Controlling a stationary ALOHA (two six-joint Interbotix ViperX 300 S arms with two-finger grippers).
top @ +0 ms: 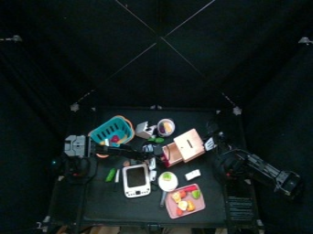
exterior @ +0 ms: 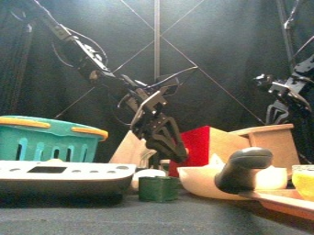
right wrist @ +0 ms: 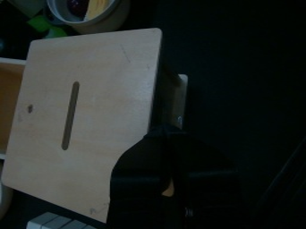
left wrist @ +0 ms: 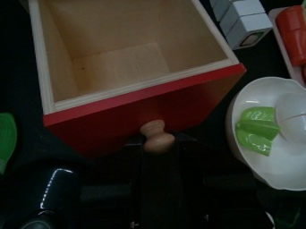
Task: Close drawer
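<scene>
At the table's left side sits a teal basket (exterior: 47, 138), and in front of it a white device (exterior: 61, 173) lies flat near the front edge. The left arm reaches in from that side toward the middle, its left gripper (exterior: 160, 139) angled down just in front of the drawer (top: 188, 143). From the wrist camera the sliding compartment (left wrist: 125, 63) is pulled out, with a red front panel and a small wooden knob (left wrist: 157, 134). The jaws stand part-way open on either side of that knob; I cannot tell whether they touch it. Just beside the compartment sits a white bowl (left wrist: 273, 134) holding something green.

The drawer itself stands near the table's middle, a little right of centre. A pink tray (top: 186, 201) of fruit lies at the front edge, nearer the viewer.

At the right, the right gripper (right wrist: 170, 156) hangs by the edge of the drawer's light wooden housing (right wrist: 89, 116); its jaws are closed.
</scene>
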